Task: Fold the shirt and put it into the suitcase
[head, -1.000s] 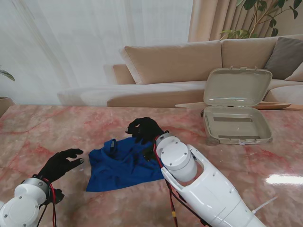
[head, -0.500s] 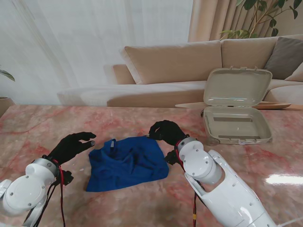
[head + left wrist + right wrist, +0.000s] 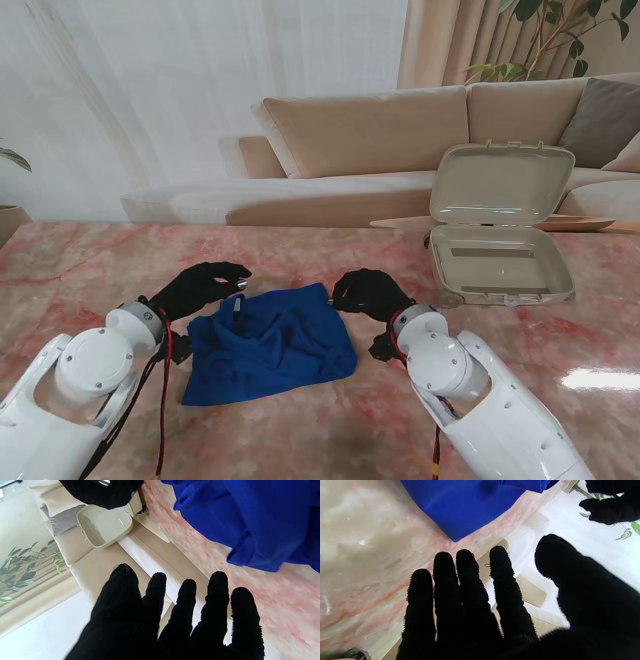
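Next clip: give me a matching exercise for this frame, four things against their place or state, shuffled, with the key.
Things:
1. shirt
2. suitcase
3. left robot hand
4. right robot hand

Places or states:
A. lid up, nothing inside, on the table's far right
B. open, at the cloth's far right corner
C. crumpled blue heap on the table between the two arms
D. open, at the cloth's far left corner

Pairs: 1-C, 2-A, 3-D, 4-B
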`<action>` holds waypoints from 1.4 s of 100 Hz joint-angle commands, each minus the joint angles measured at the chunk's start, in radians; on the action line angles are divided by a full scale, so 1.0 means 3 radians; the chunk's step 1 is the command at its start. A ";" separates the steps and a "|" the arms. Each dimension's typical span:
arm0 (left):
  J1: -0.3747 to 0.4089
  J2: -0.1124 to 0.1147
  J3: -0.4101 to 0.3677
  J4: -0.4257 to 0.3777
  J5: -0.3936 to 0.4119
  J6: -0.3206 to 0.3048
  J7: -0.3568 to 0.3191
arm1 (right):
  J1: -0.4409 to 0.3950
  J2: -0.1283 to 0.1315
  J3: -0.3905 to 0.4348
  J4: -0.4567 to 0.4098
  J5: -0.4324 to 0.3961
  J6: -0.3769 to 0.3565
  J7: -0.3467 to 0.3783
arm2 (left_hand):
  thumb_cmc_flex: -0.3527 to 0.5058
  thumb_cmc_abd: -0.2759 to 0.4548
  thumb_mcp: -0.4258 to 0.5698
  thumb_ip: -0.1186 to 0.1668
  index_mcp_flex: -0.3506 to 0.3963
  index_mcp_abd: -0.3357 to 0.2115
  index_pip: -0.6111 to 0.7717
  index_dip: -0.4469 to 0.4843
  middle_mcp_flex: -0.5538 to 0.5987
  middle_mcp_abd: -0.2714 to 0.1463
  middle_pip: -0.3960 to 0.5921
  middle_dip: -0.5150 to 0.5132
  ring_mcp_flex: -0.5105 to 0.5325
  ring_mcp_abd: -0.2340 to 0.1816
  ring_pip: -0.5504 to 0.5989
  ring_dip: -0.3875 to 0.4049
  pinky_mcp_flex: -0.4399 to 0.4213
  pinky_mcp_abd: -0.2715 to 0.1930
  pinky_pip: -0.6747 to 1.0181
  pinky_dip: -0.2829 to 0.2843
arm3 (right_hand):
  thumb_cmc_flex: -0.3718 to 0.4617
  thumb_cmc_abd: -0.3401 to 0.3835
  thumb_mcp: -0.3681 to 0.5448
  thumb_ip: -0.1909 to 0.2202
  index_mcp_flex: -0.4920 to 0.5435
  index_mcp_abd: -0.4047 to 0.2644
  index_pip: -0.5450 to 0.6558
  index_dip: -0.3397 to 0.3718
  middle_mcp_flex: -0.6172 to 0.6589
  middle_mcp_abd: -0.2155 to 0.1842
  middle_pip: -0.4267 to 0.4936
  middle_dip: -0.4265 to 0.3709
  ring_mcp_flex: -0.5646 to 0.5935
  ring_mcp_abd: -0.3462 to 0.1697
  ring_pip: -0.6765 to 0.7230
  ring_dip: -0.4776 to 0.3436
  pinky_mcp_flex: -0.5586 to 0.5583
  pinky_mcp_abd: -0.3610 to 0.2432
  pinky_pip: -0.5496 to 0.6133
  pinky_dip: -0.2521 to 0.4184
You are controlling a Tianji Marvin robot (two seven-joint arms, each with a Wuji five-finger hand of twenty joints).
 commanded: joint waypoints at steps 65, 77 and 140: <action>-0.0128 0.0114 0.0251 0.0336 0.0106 -0.0232 -0.0522 | -0.0058 0.0046 -0.0094 0.0107 0.0078 -0.0123 0.0219 | -0.0022 0.0166 -0.0107 0.0023 0.0002 0.0003 -0.0056 0.0027 0.0079 -0.0010 -0.0058 -0.0016 -0.0158 0.0058 -0.0107 -0.0099 -0.0124 0.0041 -0.0150 -0.0081 | -0.0157 0.0000 0.0053 0.0096 0.0112 -0.0124 -0.0016 0.0058 -0.0052 -0.0099 0.0000 -0.0038 -0.0124 -0.0168 -0.0023 -0.0094 -0.0082 -0.0127 -0.0061 -0.0043; -0.0028 0.0132 0.0171 0.0300 0.0129 -0.0246 -0.0582 | -0.0062 0.0053 -0.0095 0.0102 0.0081 -0.0130 0.0248 | 0.0015 0.0138 -0.0100 0.0024 0.0002 0.0011 -0.0043 0.0032 0.0104 -0.0019 -0.0036 -0.0007 -0.0145 0.0053 -0.0097 -0.0098 -0.0133 0.0036 -0.0164 -0.0087 | -0.0151 0.0016 0.0039 0.0090 0.0103 -0.0128 -0.0010 0.0052 -0.0059 -0.0101 0.0004 -0.0036 -0.0136 -0.0171 -0.0021 -0.0094 -0.0090 -0.0135 -0.0069 -0.0044; 0.0534 0.0220 -0.0229 0.0101 0.0429 -0.0312 -0.0870 | -0.0112 0.0112 -0.0133 0.0156 0.0075 -0.0347 0.0430 | 0.0129 0.0046 -0.0085 0.0033 -0.0012 0.0014 0.0052 0.0058 0.0129 -0.0086 0.0048 0.0023 -0.0132 0.0003 -0.0089 -0.0103 -0.0170 0.0005 -0.0249 -0.0128 | -0.0165 0.0071 -0.0034 0.0119 0.0104 -0.0131 -0.0015 0.0054 -0.0039 -0.0098 -0.0017 -0.0039 -0.0119 -0.0166 -0.0036 -0.0094 -0.0109 -0.0119 -0.0099 -0.0032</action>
